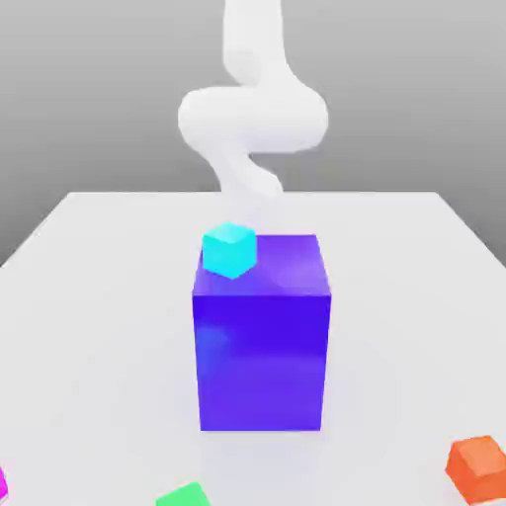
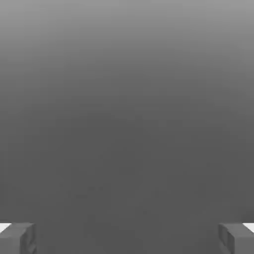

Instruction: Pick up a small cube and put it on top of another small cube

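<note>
A small cyan cube [image 1: 229, 249] appears at the back left corner of the top of a tall blue block [image 1: 262, 346]; whether it rests on the block or lies just behind it I cannot tell. Other small cubes lie near the front edge of the exterior view: an orange one [image 1: 479, 468] at the right, a green one [image 1: 184, 495] in the middle and a magenta one [image 1: 2, 484] at the left edge. In the hand view my gripper [image 2: 127, 238] is open. Its grey fingertips [image 2: 19, 238] stand far apart with nothing between them, facing plain grey.
The white arm [image 1: 253, 119] rises behind the blue block, bent in an S shape. The white table [image 1: 89, 296] spreads around the block on both sides, and its far edge runs just behind the arm.
</note>
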